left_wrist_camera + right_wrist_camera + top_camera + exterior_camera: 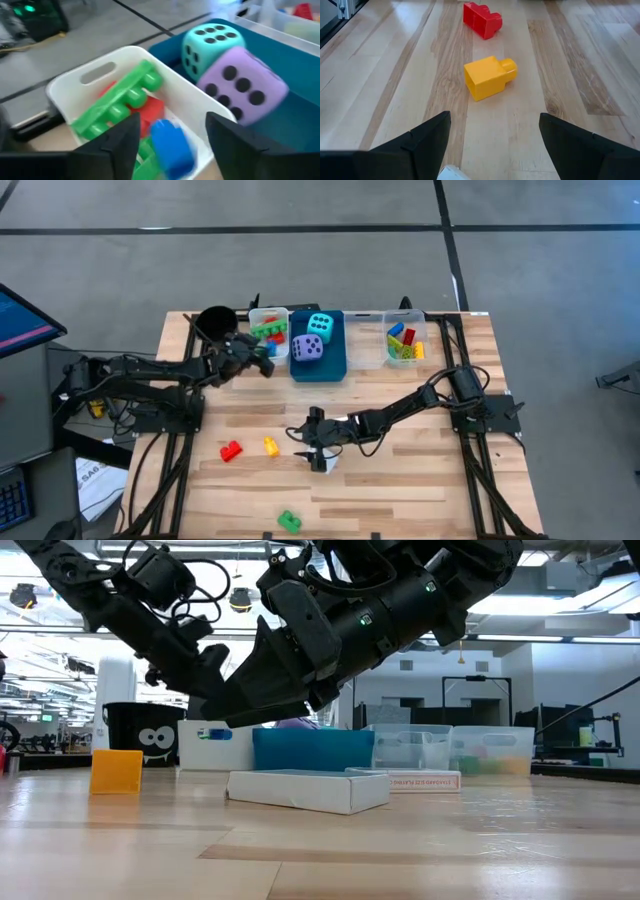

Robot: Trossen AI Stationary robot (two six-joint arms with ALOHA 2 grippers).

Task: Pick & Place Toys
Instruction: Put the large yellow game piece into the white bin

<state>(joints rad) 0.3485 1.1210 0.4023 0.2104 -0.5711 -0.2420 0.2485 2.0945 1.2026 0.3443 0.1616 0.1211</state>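
While the high view looked straight down, the left tool (262, 363) hung at the near edge of the white bin (268, 314), and the right tool (312, 442) hovered over a small white box (328, 460) on the bench (400, 490), with the yellow brick (270, 446) and red brick (231, 450) just beyond it and a green brick (289, 521) well apart.

From the low view, the box lay flat beneath the right arm — low, with clearly visible thick sides.

Through the left wrist view, the fingers stood apart with a blue brick (171, 145) between them over the bin, whether touching I could not tell; light, hard, likely slippery plastic.

Through the right wrist view, the fingers stood apart and empty — the yellow brick lay ahead, best taken across its flat sides.
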